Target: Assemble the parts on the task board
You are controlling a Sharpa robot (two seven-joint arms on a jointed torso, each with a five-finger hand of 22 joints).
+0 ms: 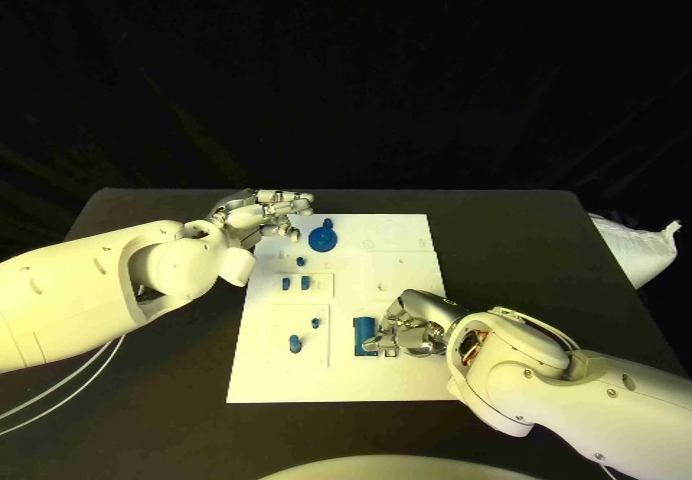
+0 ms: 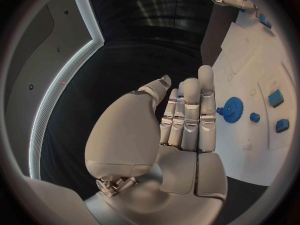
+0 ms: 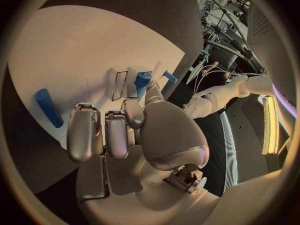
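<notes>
1. The white task board [image 1: 389,375] lies flat in the middle of the dark surface [image 1: 577,260], its long side running away from the robot.
2. The left hand [image 1: 260,215] hovers at the board's far left corner. Its fingers [image 2: 190,117] are held straight and close together, thumb alongside, and nothing is in them.
3. Just beside those fingertips, on the far part of the board, sits a blue gear [image 1: 325,239]; the left wrist view shows the gear [image 2: 234,107] close to the fingertips, but whether they touch I cannot tell.
4. Nearer the robot on the left strip of the board lie several small blue parts: a pair of blocks [image 1: 296,284], a small peg [image 1: 313,324], and a rounded piece [image 1: 294,343].
5. The right hand [image 1: 408,328] hovers over the near middle of the board with its fingers curled down.
6. From the right wrist view, the fingers [image 3: 115,132] bend over the board, with a blue piece [image 3: 142,82] at the thumb tip; whether it is truly pinched I cannot tell.
7. A long blue bar [image 3: 49,107] lies on the board beside that hand, apart from its fingers.
</notes>
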